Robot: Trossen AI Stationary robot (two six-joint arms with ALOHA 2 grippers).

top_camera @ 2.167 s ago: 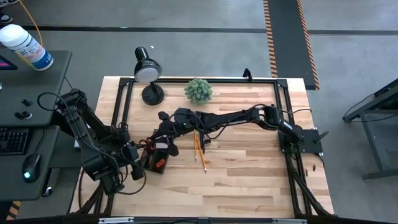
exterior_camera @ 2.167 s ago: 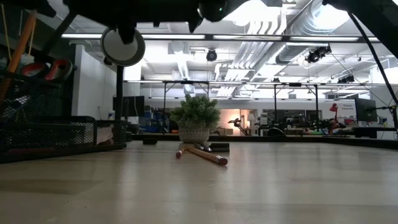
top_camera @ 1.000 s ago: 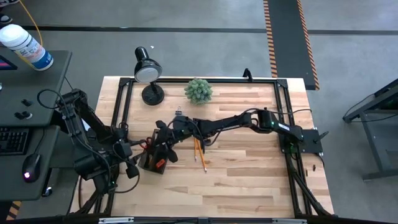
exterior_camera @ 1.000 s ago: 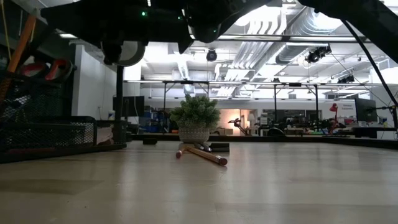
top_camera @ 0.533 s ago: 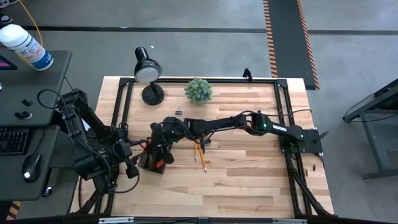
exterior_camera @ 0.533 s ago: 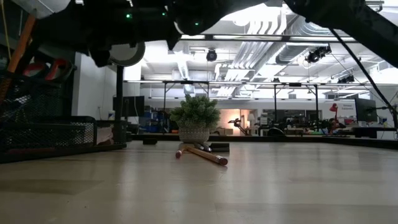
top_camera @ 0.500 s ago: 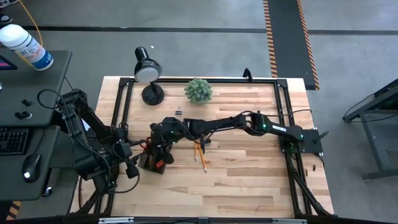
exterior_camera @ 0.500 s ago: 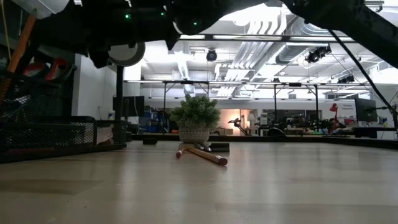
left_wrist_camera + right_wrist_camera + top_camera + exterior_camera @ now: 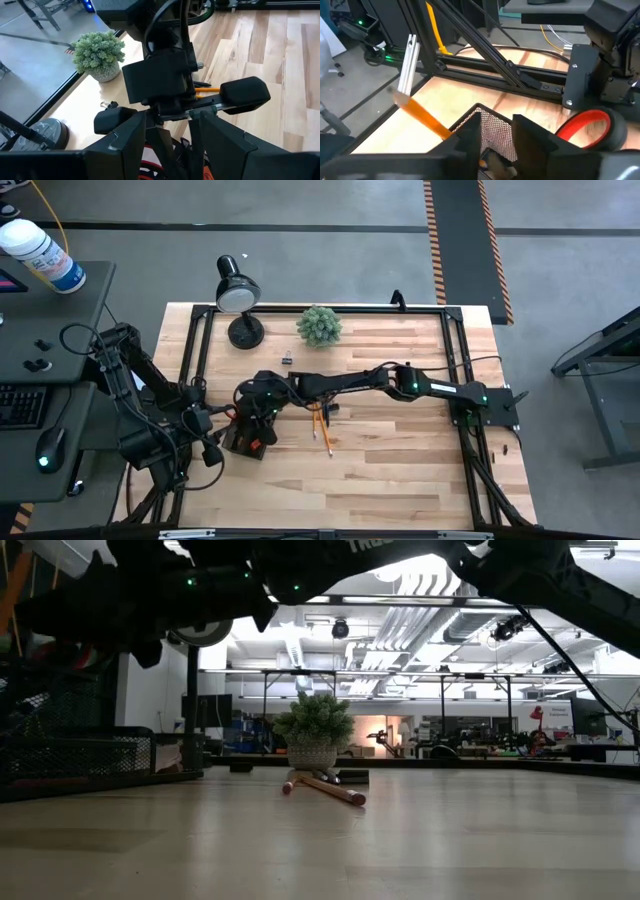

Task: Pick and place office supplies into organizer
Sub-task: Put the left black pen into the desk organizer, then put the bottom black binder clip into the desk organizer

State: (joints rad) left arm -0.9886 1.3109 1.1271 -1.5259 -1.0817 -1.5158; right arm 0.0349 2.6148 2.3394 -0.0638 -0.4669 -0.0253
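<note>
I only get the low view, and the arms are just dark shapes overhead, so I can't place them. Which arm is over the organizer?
Observer: The right one. In the high view, the right claw reaches across the table and sits over the organizer.
Operator: And the other arm?
Observer: The left claw waits beside the organizer, near the table's left edge.
Operator: Anything loose that I'm missing?
Observer: A small binder clip lies on the table near the plant.

A robotics lab or workshop; exposed ceiling ducts [image 9: 470,580], strip lights, test frames [image 9: 480,690] beyond the wooden table [image 9: 400,470].
</note>
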